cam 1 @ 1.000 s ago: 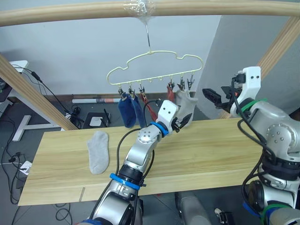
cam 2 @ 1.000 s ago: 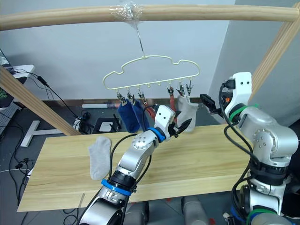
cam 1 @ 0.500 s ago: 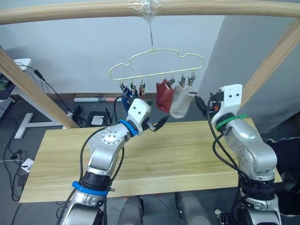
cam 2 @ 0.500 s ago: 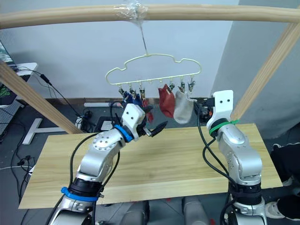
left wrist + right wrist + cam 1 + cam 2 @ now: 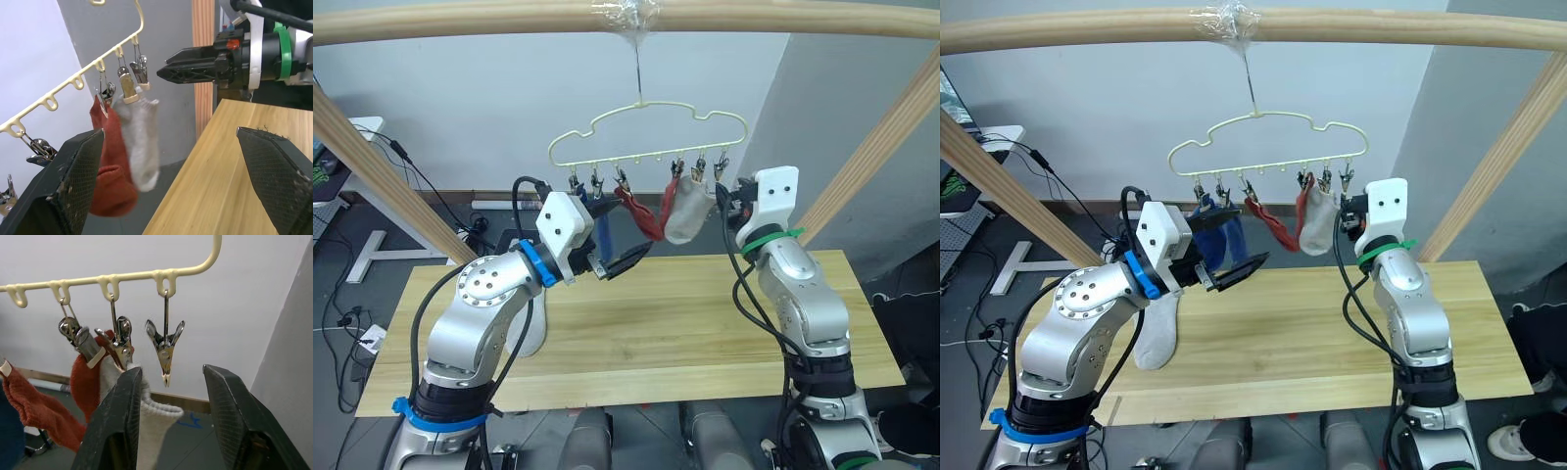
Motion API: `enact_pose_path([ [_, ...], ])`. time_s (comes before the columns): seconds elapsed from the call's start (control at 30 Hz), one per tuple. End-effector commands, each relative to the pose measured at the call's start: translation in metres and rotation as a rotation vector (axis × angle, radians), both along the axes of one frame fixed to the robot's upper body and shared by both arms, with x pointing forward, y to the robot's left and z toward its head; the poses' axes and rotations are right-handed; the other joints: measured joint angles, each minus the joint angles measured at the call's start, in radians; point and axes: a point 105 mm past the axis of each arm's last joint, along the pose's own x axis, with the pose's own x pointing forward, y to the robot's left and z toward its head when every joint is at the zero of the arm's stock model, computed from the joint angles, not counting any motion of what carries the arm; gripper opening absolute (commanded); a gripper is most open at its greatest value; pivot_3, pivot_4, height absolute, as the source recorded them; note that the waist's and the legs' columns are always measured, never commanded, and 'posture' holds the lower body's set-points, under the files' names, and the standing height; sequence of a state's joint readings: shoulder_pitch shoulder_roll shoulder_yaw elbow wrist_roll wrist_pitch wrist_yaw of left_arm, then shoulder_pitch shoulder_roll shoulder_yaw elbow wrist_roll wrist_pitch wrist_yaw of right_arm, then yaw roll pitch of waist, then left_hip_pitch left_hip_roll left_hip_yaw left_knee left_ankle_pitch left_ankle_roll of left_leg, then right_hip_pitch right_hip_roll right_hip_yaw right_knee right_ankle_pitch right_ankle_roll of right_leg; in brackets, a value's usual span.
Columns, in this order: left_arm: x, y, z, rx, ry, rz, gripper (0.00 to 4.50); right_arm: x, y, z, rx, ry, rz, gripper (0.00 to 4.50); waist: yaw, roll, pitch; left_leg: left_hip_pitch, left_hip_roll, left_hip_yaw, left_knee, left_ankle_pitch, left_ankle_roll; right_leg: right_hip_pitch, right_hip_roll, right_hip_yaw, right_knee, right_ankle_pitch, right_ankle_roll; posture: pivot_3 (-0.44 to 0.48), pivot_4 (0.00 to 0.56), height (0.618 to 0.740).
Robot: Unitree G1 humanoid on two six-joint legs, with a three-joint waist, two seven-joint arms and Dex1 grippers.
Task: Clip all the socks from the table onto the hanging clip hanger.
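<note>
**Q:** Pale-yellow wire is what hangs in the middle?

**A:** Yes. A thin pale-yellow wire clip hanger (image 5: 646,132) with a cloud-shaped outline hangs by its hook from a thick round wooden bar (image 5: 489,22) overhead. A row of small silver metal clips (image 5: 165,347) dangles from its lower edge.

**Q:** Which socks are on it?

**A:** Two blue ankle socks (image 5: 1219,240) hang toward the robot's left, partly hidden behind the left arm. A rust-red sock (image 5: 641,211) hangs near the middle, stretched out at a slant. A second rust-red sock (image 5: 110,181) and a light grey sock (image 5: 685,215) hang side by side, touching, toward the right. The outermost clip on the right is bare.

**Q:** Is anything on the table?

**A:** One light grey sock (image 5: 1157,333) lies on the long table of light yellowish wood planks (image 5: 705,323), near its left end, partly behind the left arm.

**Q:** Where are the two grippers?

**A:** The left gripper (image 5: 625,261) is raised above the table, below the hanger, with its two black fingers spread wide and holding nothing. The right gripper (image 5: 168,71) is raised beside the right end of the hanger, just next to the grey sock. Its fingers (image 5: 117,431) are parted just short of the bare clip without touching it, and it holds nothing.
</note>
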State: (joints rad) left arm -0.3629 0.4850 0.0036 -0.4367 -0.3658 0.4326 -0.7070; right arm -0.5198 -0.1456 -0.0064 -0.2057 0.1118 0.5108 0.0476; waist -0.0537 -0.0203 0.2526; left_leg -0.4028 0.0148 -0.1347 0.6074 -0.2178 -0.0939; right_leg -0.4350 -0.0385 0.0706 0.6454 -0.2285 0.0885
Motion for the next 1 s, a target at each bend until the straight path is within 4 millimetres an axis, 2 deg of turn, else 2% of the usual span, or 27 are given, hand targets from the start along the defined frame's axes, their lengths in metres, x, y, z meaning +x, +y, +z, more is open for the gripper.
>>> enact_pose_path([
  [0.03,-0.005,-0.004,0.014,-0.012,-0.059,-0.018,4.5,0.006,0.004,0.014,0.01,-0.065,-0.021,2.05,0.001,0.0,0.0,0.0,0.0,0.0,0.0,0.0,0.0,0.0,0.0,0.0,0.0,0.0,0.0,0.061,0.227,0.74],
  [0.5,-0.004,-0.005,0.025,-0.018,-0.087,-0.018,4.5,0.028,0.012,0.019,0.02,-0.093,-0.056,2.05,0.003,0.0,0.0,0.0,0.0,0.0,0.0,0.0,0.0,0.0,0.0,0.0,0.0,0.003,-0.004,0.074,0.233,0.74],
  [0.63,0.0,-0.009,0.037,-0.034,-0.11,-0.027,4.5,0.033,0.014,0.025,0.029,-0.105,-0.051,2.05,0.004,0.0,0.0,0.0,0.0,0.0,0.0,0.0,0.0,0.0,0.0,0.0,0.0,0.003,-0.005,0.075,0.237,0.74],
  [0.73,0.002,-0.009,0.045,-0.047,-0.119,-0.031,4.5,0.035,0.018,0.027,0.041,-0.107,-0.032,2.05,0.004,0.0,0.0,0.0,0.0,0.0,0.0,0.0,0.0,0.0,0.0,0.0,0.001,0.003,-0.005,0.077,0.24,0.74],
  [1.0,0.008,-0.009,0.051,-0.057,-0.13,-0.024,4.5,0.037,0.024,0.028,0.051,-0.108,-0.013,2.05,0.003,0.0,0.0,0.0,0.0,0.0,0.0,0.0,0.0,0.0,0.0,0.0,0.001,0.003,-0.005,0.078,0.243,0.74],
])
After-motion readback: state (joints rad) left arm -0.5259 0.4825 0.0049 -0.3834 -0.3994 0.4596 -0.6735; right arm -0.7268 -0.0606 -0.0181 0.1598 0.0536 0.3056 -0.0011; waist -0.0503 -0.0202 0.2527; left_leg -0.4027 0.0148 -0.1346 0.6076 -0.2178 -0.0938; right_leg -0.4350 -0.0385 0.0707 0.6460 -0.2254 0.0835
